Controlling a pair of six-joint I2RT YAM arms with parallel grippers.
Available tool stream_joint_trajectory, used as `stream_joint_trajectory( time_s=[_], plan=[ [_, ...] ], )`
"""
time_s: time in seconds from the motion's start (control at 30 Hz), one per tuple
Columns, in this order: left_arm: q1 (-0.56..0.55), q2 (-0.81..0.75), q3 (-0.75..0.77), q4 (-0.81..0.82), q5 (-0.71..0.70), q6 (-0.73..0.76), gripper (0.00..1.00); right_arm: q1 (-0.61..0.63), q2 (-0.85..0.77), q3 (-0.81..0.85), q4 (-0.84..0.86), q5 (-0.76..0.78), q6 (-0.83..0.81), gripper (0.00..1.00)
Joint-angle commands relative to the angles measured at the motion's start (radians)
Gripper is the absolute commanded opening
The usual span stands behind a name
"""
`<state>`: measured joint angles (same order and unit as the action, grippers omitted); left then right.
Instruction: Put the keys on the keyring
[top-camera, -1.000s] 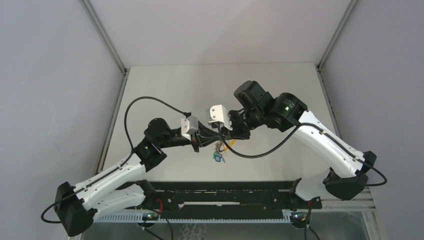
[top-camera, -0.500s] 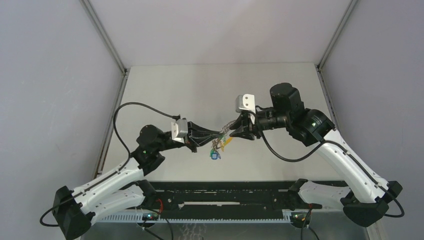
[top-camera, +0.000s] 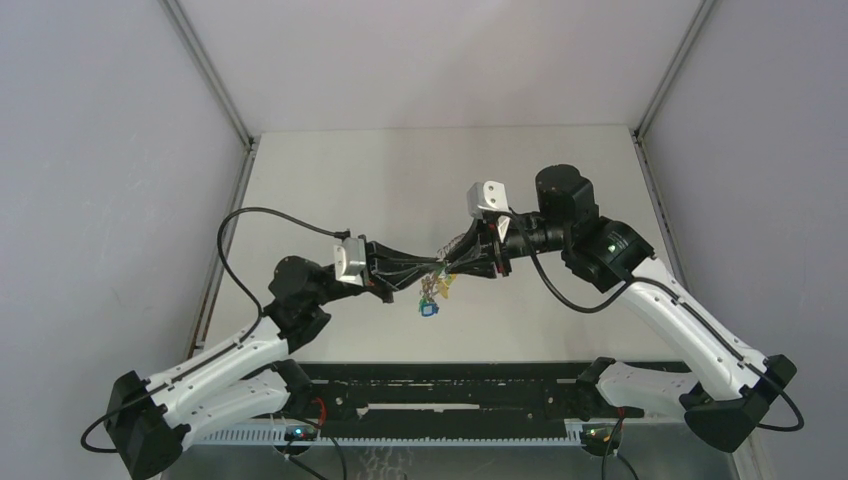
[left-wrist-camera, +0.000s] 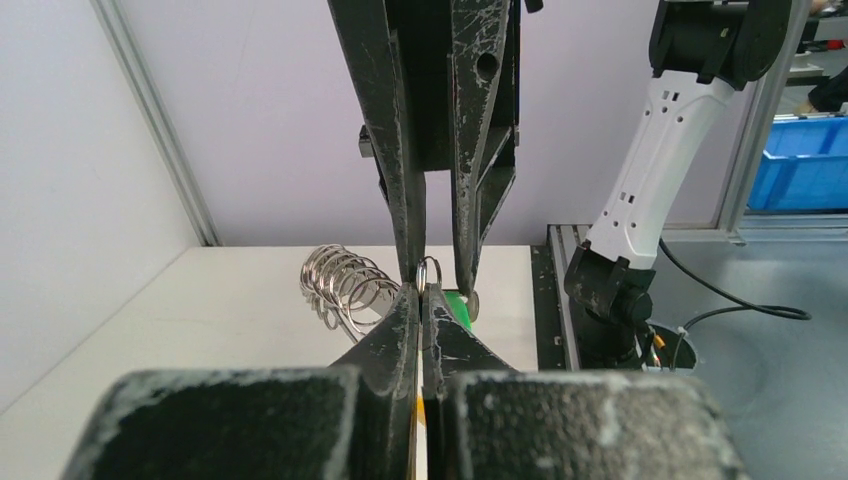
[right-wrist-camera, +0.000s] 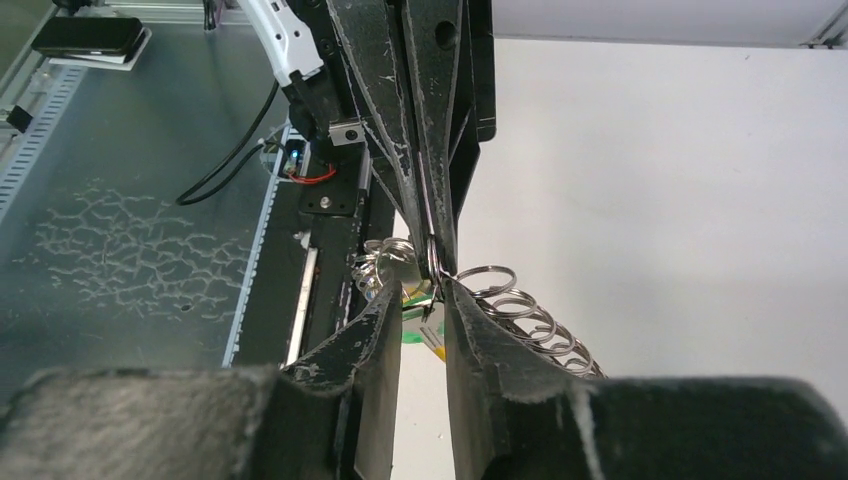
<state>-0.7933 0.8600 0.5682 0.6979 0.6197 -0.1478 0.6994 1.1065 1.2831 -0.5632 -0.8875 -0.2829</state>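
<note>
Keyring (left-wrist-camera: 345, 285) is off the table (top-camera: 400, 180), strung in mid-air between your two claws, its silvery loops fanned out to one side. The keys (top-camera: 428, 306) dangle just below it, green and blue heads together. Change over the last second: your right arm has drawn back a little from the left claw to the right, then eased back in, so the claws now meet nose to nose at the ring. I read that as a re-approach for threading, with the work still going on. Left gripper (left-wrist-camera: 420, 300) is clenched tight, one loop of the ring standing up out of its tips. Right gripper (right-wrist-camera: 424, 300) stands slightly parted, its fingers straddling that same loop. Whether either finger presses on the wire you cannot tell from here.
</note>
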Motion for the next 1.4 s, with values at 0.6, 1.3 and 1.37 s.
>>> stream_joint_trajectory(
  time_s=[0.6, 1.3, 1.37],
  plan=[
    [-0.001, -0.021, -0.049, 0.200, -0.061, -0.064, 0.00, -0.024, 0.015, -0.016, 0.112, -0.061, 0.051, 0.00],
    [0.000, -0.019, 0.089, -0.184, 0.007, 0.085, 0.34, 0.098, 0.208, 0.398, -0.536, 0.276, -0.322, 0.00],
    [0.000, -0.017, 0.092, -0.189, 0.010, 0.085, 0.35, 0.113, 0.222, 0.410, -0.548, 0.302, -0.326, 0.00]
  ],
)
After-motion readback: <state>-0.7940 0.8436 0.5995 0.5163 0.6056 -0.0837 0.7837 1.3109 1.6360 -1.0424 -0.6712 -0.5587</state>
